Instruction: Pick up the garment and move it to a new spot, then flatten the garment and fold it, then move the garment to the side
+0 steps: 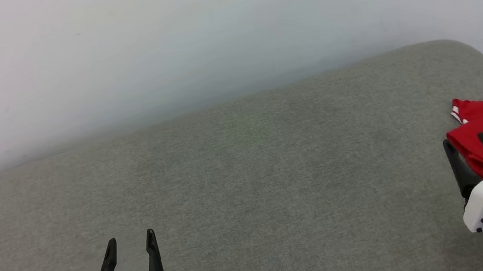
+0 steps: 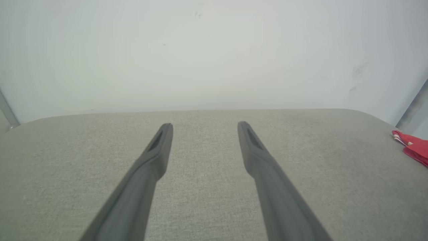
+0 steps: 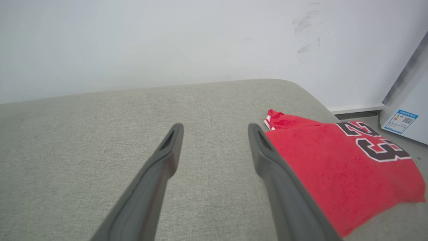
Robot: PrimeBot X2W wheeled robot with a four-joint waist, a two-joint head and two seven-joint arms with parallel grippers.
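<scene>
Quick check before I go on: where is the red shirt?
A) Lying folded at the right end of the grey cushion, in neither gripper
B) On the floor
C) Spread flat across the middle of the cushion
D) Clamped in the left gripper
A: the garment lies folded at the right end of the grey cushion. The left gripper and right gripper stand open with bare cushion between their fingers.

home-like room, grey upholstered cushion (image 1: 249, 179)
</scene>
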